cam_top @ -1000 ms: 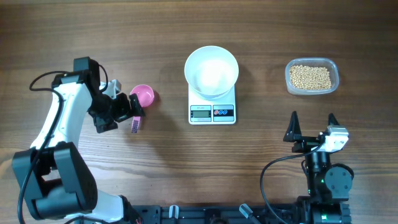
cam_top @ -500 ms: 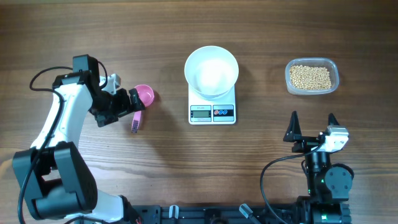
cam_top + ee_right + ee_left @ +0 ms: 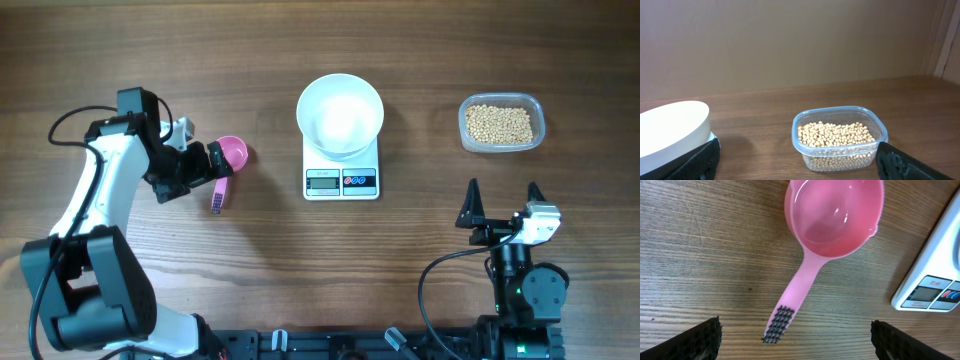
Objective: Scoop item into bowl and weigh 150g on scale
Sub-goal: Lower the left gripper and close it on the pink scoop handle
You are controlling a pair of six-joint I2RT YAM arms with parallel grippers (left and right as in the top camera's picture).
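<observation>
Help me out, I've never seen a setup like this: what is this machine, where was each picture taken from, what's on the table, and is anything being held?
Two robot arms sit at a wooden table. The wide picture looks straight down from above. The other two come from small cameras on each arm's wrist, and the dark tips of that arm's own tool show at the bottom corners. On the table a white bowl, apparently empty, stands on a small kitchen scale. A pink scoop lies to its left, and a clear tub of beans sits to its right. The left tool is open near the scoop's handle, not gripping it. The right tool is open too, well short of the tub. Neither holds anything.
</observation>
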